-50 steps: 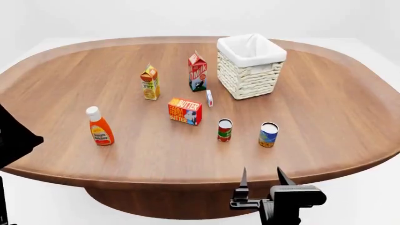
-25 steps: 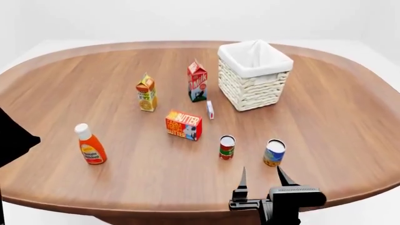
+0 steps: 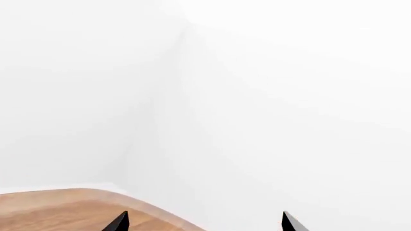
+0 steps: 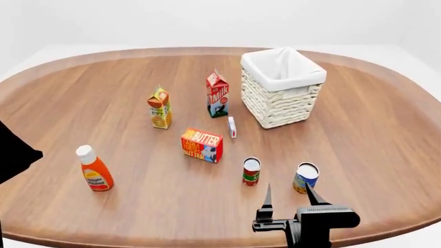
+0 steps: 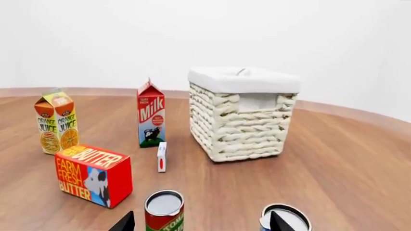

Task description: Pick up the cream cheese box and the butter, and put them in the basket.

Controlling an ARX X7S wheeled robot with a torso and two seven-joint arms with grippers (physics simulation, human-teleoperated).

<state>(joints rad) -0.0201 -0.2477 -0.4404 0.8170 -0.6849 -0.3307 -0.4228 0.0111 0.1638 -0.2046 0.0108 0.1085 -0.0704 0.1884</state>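
Your right gripper [image 4: 286,195] sits spread wide and empty at the table's near edge; the butter [image 4: 202,145] and the upright cream cheese box [image 4: 232,127] lie ahead-left, so it's nearer.

right gripper [image 4: 286,194]: low in the head view, right of centre, pointing forward; its 2 thin black fingers stand apart with nothing between them
right wrist: a black block directly behind the fingers
left gripper [image 3: 203,222]: only 2 dark fingertips show in the left wrist view, spread wide, nothing between them
left arm [image 4: 15,153]: a black shape at the head view's left edge; gripper out of that view
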